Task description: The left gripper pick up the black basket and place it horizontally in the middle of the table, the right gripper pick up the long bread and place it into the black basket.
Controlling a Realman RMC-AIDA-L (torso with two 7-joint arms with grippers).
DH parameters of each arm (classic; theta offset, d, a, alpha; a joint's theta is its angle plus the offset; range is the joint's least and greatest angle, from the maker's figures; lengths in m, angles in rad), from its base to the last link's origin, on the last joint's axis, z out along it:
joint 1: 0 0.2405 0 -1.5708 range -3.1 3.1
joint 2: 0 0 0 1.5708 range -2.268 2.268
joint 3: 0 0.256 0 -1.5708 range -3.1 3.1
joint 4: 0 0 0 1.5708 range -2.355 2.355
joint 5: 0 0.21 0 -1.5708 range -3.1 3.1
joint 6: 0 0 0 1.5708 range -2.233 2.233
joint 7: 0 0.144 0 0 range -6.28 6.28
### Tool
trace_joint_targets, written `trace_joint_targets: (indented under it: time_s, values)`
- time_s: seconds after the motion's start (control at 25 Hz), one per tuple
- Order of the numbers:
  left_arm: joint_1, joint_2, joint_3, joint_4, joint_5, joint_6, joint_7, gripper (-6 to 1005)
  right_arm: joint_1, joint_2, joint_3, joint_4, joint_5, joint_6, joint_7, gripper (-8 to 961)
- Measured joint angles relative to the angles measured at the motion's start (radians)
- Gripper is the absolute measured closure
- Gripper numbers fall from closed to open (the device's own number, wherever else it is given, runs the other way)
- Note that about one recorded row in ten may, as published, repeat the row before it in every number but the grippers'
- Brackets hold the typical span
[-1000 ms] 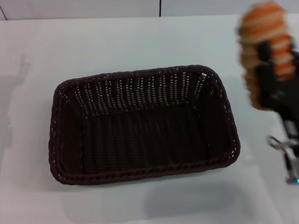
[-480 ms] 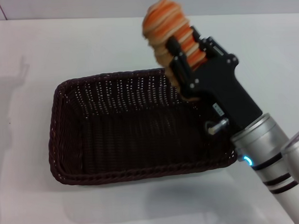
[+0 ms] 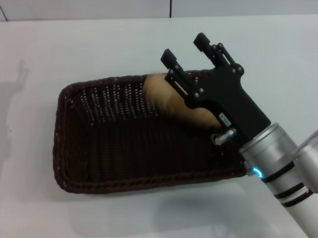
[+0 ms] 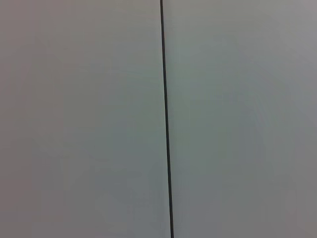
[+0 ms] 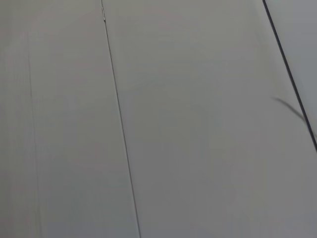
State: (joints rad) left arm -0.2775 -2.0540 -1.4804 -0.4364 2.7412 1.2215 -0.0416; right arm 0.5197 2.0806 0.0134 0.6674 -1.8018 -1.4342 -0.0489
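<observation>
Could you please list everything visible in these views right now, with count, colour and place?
Basket: one, dark brown-black wicker, lengthwise in the middle of the table.
Bread: one, pale tan side showing, blurred, inside the basket near its far wall, just below the right gripper's fingers; whether it touches the floor cannot be told.
Table: one, white, under everything.
Wall panels: pale grey with thin dark seams, all that both wrist views show.
Right gripper: one, black, open, over the basket's far right part, on a silver arm with a blue light.
Left gripper: not in view.
</observation>
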Motion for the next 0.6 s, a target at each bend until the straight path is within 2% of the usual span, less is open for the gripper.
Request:
trace_joint_targets:
  time_s: [0.04, 0.24, 0.36, 0.4, 0.44, 0.48, 0.52, 0.6]
  values:
    - [0.001, 0.000, 0.000, 0.000, 0.000, 0.000, 0.002, 208, 0.002, -0.001, 0.000, 0.000, 0.000, 0.007, 0.006, 278]
    - [0.005, -0.001, -0.001, 0.001, 0.000, 0.000, 0.000, 208, -0.005, -0.001, 0.005, 0.007, -0.001, -0.012, 0.007, 210]
    - [0.008, -0.001, -0.002, -0.001, -0.001, 0.000, -0.002, 208, -0.015, -0.001, 0.011, 0.006, -0.001, -0.031, 0.007, 201]
    - [0.010, -0.001, -0.002, 0.001, -0.004, 0.003, -0.002, 208, -0.046, -0.001, 0.040, 0.000, 0.002, -0.072, 0.003, 198]
    - [0.010, -0.001, -0.002, 0.001, -0.004, 0.003, -0.002, 208, -0.046, -0.001, 0.040, 0.000, 0.002, -0.072, 0.003, 195]
    - [0.012, -0.001, -0.002, 0.003, -0.004, 0.007, -0.002, 208, -0.099, -0.004, 0.102, -0.009, 0.003, -0.124, -0.001, 192]
    - [0.014, -0.001, -0.002, 0.005, -0.003, 0.009, -0.002, 208, -0.099, -0.004, 0.102, -0.009, 0.003, -0.124, -0.001, 189]
    - [0.016, -0.001, -0.002, 0.005, -0.003, 0.010, -0.002, 208, -0.177, -0.017, 0.188, -0.021, 0.002, -0.185, -0.002, 183]
